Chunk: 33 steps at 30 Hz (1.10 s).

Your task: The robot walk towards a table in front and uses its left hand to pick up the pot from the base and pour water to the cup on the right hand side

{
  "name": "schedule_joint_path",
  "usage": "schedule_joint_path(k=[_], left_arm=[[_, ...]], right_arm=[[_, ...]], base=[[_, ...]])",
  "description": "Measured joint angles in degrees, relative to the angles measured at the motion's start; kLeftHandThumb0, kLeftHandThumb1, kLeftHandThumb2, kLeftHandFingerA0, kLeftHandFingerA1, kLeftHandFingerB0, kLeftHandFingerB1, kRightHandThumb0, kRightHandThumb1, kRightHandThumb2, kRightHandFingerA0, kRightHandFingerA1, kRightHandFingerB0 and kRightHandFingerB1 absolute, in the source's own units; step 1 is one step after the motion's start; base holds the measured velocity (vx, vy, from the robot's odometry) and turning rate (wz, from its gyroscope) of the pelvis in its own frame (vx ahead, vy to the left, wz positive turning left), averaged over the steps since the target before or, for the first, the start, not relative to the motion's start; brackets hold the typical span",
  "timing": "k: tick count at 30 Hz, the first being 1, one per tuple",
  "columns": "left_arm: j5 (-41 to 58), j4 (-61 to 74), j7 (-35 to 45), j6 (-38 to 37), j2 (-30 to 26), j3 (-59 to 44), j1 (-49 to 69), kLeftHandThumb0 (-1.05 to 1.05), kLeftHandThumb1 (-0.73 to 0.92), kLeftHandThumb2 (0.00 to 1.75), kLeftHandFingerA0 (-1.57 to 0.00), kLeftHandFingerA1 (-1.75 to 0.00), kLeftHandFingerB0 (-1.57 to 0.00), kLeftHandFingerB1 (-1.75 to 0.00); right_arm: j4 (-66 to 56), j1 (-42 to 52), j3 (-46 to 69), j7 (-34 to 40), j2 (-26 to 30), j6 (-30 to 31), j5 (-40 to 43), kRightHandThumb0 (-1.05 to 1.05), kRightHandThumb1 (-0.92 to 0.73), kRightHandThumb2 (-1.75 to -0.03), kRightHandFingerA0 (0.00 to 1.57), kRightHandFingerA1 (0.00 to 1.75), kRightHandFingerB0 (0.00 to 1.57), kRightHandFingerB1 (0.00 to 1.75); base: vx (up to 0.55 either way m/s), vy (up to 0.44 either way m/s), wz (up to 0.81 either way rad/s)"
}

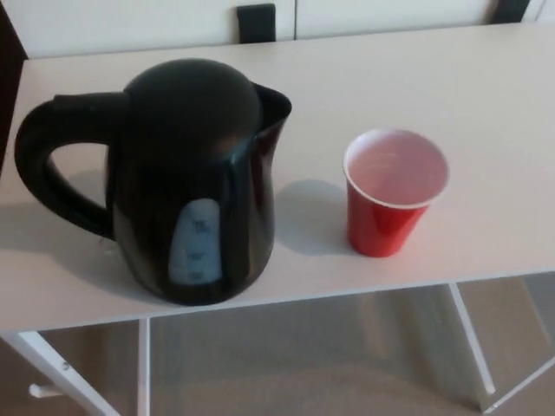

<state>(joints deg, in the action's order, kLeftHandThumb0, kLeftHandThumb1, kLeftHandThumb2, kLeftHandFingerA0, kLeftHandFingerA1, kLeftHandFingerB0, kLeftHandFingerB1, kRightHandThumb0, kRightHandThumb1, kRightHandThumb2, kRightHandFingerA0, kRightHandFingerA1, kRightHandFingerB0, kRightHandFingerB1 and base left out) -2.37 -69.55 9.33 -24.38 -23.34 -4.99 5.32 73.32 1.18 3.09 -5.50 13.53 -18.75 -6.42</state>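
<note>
The pot (195, 182) is set upright near the front edge of the table (486, 78), toward its left side. Its lid is closed, and the loop handle (52, 165) is turned to the left, which presents it to the robot's left arm, the arm assigned to the lift. The spout (276, 97) is directed to the right, toward the cup, so that little turning should be needed before pouring. A pale water-level window (195, 243) is seen on the side facing the camera. The base named in the task cannot be made out beneath the dark body; whether the pot is seated on one cannot be told.

The red cup (392, 192) is placed upright to the right of the pot, near it but not touching, with a strip of bare tabletop and the pot's shadow between them. Its mouth is open upward and its white interior appears empty, as required for receiving water.

Neither robot hand is in view, so it cannot be told how far either is opened or whether anything is held. The pot is judged untouched, and the pick-up has not yet begun.

White table legs (473, 342) and a grey floor (303, 355) are visible below the front edge.
</note>
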Motion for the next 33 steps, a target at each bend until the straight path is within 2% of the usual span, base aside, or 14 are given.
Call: schedule_joint_path(k=[1, 6, 8, 9, 13, 15, 16, 19, 20, 22, 23, 25, 31, 33], left_arm=[[-0.1, 0.0, 0.0, 0.1, -0.1, 0.1, -0.1, -0.32, 0.70, 0.60, -0.63, -0.44, -0.47, -0.38], [-2.2, -0.2, -0.6, 3.4, -1.3, 3.8, -1.6, -0.33, 0.69, 0.59, -0.65, -0.46, -0.52, -0.40], [-3.0, -0.3, -1.1, 5.3, -1.9, 4.8, -2.4, -0.41, 0.58, 0.79, -0.59, -0.56, -0.47, -0.51], [-3.3, -0.3, -1.4, 6.1, -2.1, 5.2, -2.6, -0.37, 0.67, 0.60, -0.60, -0.45, -0.47, -0.39], [-3.8, -0.3, -2.3, 8.4, -2.9, 5.4, -3.3, -0.39, 0.67, 0.59, -0.54, -0.44, -0.46, -0.39], [-3.9, -0.3, -2.7, 8.7, -3.3, 5.4, -3.6, -0.41, 0.68, 0.60, -0.55, -0.45, -0.49, -0.41], [-4.3, -0.2, -3.3, 9.0, -3.6, 5.9, -3.6, -0.39, 0.67, 0.59, -0.54, -0.77, -0.57, -0.52], [-4.7, -0.2, -4.4, 9.4, -3.8, 6.4, -3.6, -0.37, 0.68, 0.60, -0.45, -1.07, -0.54, -0.69], [-4.8, -0.2, -4.6, 9.4, -3.8, 6.4, -3.7, -0.37, 0.68, 0.60, -0.43, -1.21, -0.60, -0.69], [-4.9, -0.3, -5.0, 9.5, -3.8, 6.4, -3.7, -0.38, 0.68, 0.60, -0.44, -1.14, -0.61, -0.63], [-5.0, -0.3, -5.0, 9.5, -3.8, 6.4, -3.7, -0.36, 0.67, 0.60, -0.42, -1.27, -0.55, -0.88], [-5.1, -0.3, -5.3, 9.5, -3.8, 6.4, -3.7, -0.35, 0.67, 0.60, -0.44, -1.16, -0.55, -0.65], [-5.3, 0.0, -6.1, 9.3, -3.8, 5.7, -3.2, -0.35, 0.66, 0.60, -0.41, -1.23, -0.52, -0.75], [-5.3, -0.1, -6.3, 9.3, -3.7, 5.5, -3.0, -0.35, 0.68, 0.59, -0.38, -1.38, -0.48, -1.03]], right_arm=[[0.0, -0.1, 0.0, 0.0, 0.0, 0.0, 0.0, -0.65, -0.27, -0.87, 0.91, 0.87, 0.62, 0.72], [0.0, -0.2, 0.2, 0.1, 0.1, 0.0, 0.0, -0.69, -0.38, -0.73, 0.95, 0.85, 0.65, 0.70], [0.0, -0.1, 0.2, 0.4, 0.1, 0.0, 0.0, -0.69, -0.38, -0.73, 0.93, 0.86, 0.64, 0.70], [0.0, 0.0, 0.2, 0.4, 0.1, -0.1, 0.0, -0.64, -0.29, -0.90, 0.88, 0.89, 0.58, 0.72], [0.1, 0.0, 0.5, 0.6, 0.1, 0.0, 0.1, -0.60, -0.38, -0.71, 0.85, 0.86, 0.59, 0.66], [0.1, -0.3, 0.5, 0.8, 0.1, 0.2, 0.1, -0.63, -0.28, -0.88, 0.85, 0.88, 0.56, 0.70], [-0.1, -0.4, 0.5, 1.0, 0.1, 0.2, 0.1, -0.64, -0.40, -0.70, 0.84, 0.86, 0.58, 0.66], [-0.3, -0.4, 0.4, 1.3, 0.1, 0.2, 0.0, -0.62, -0.39, -0.71, 0.88, 0.89, 0.61, 0.68], [-0.3, -0.4, 0.4, 1.3, 0.1, 0.2, 0.0, -0.61, -0.29, -0.89, 0.86, 0.89, 0.58, 0.72], [-0.2, -0.5, 0.4, 1.3, 0.1, 0.2, 0.0, -0.61, -0.29, -0.90, 0.86, 0.89, 0.58, 0.72], [-0.2, -0.5, 0.5, 1.3, 0.1, 0.2, 0.0, -0.61, -0.39, -0.74, 0.88, 0.87, 0.61, 0.68], [-0.2, -0.4, 0.5, 1.4, 0.1, 0.1, 0.0, -0.63, -0.29, -0.90, 0.87, 0.89, 0.58, 0.72], [-0.3, -0.2, 0.5, 1.7, 0.1, 0.1, 0.0, -0.61, -0.39, -0.72, 0.89, 0.86, 0.62, 0.68], [-0.3, -0.1, 0.5, 1.8, 0.1, 0.2, 0.0, -0.60, -0.38, -0.74, 0.89, 0.85, 0.61, 0.67]], base=[[0.11, -0.020, 0.16], [0.07, -0.022, 0.07], [0.00, 0.000, 0.00], [0.00, 0.000, 0.00], [0.00, 0.000, 0.00], [0.00, 0.000, 0.00], [0.00, 0.000, 0.00], [0.00, 0.000, 0.00], [0.00, 0.000, 0.00], [0.00, 0.000, 0.00], [0.00, 0.000, 0.00], [0.00, 0.000, 0.00], [0.00, 0.000, 0.00], [0.00, 0.000, 0.00]])
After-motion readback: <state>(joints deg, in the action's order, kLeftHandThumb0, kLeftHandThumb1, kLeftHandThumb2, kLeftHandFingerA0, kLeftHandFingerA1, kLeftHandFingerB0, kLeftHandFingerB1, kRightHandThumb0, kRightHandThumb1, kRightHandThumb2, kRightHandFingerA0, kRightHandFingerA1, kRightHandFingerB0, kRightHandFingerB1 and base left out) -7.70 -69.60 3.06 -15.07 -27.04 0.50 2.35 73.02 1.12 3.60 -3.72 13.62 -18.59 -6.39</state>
